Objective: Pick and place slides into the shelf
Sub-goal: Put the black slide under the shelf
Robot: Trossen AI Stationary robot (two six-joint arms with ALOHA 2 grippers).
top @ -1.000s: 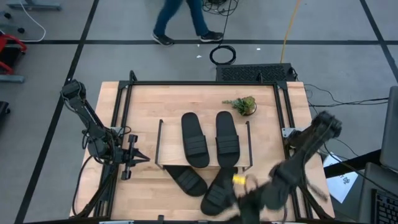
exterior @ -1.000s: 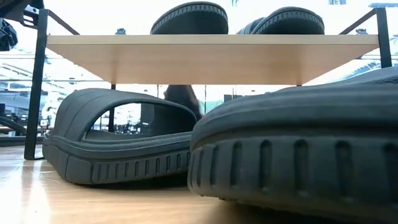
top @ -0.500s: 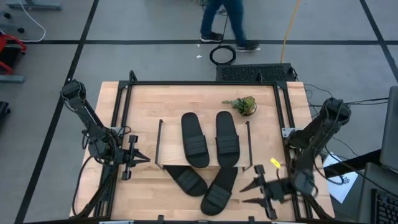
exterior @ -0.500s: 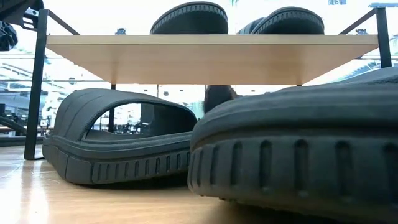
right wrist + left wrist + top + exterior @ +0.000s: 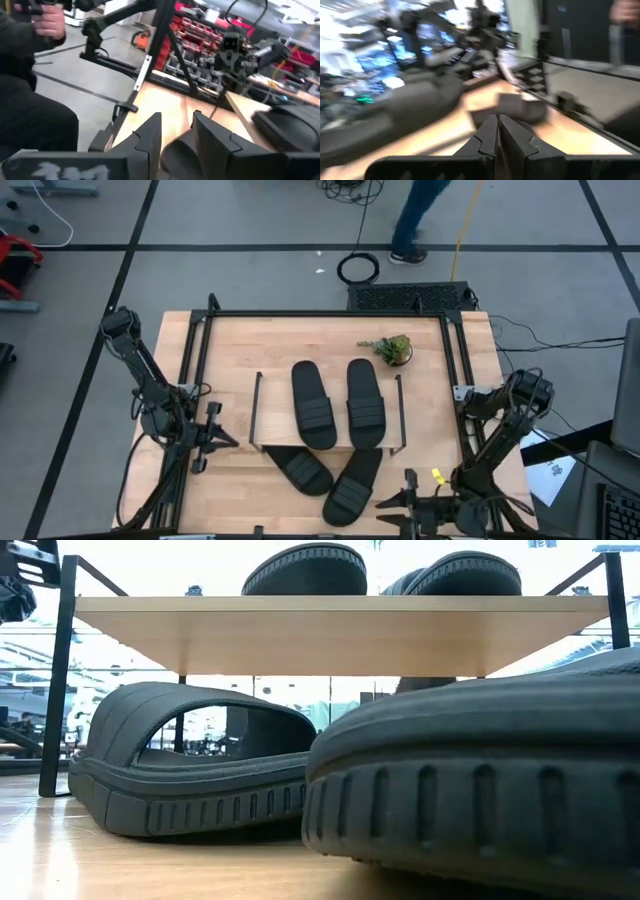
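The right gripper (image 5: 398,502), fingers parted and empty, sits at lower right, just beside the angled slide (image 5: 352,485), whose long axis runs diagonally toward the shelf (image 5: 262,442). The left gripper (image 5: 222,439), pressed together, waits at left.

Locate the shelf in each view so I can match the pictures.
High view: shelf mid-table, two slides on its top board.
Low view: its board spans the upper picture; same two slides on top.
Left wrist view: too blurred to tell.
Right wrist view: not visible.
Shared landmark: the pair of slides on the board.
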